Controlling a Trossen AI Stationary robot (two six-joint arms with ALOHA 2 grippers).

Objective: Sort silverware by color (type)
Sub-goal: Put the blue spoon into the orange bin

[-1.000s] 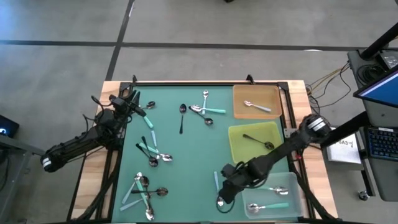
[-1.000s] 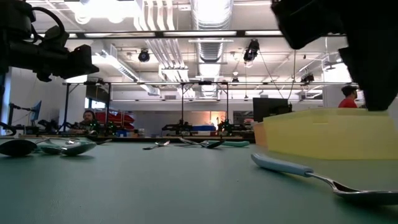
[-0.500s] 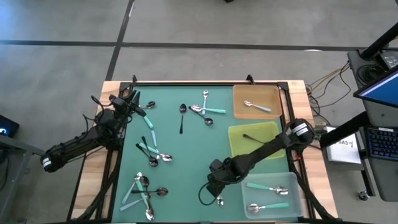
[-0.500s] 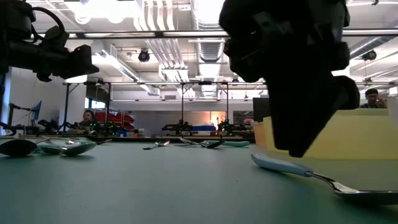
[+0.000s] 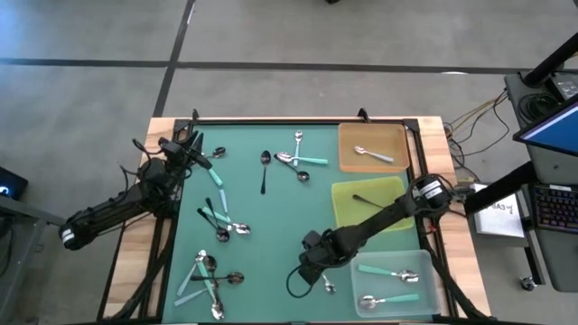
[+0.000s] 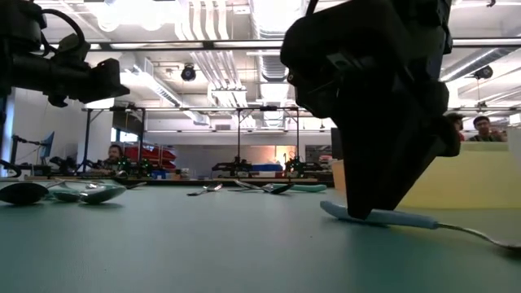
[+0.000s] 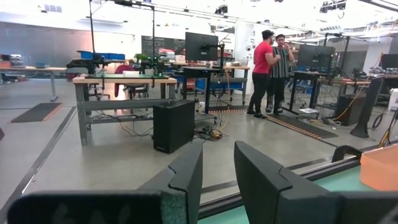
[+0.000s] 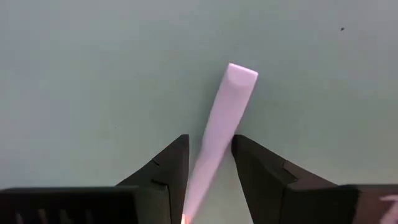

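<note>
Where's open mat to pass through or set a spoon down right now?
Bare mat lies mid-table, between the left spoon cluster and the yellow tray; also along the far edge. Crowded: the near-left spoon pile, and the right gripper over a teal-handled spoon.

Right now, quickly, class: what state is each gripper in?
Left gripper: jaws open, holding nothing.
Right gripper: jaws open, straddling the teal plastic-handled silver spoon on the green mat, not clamped.
</note>
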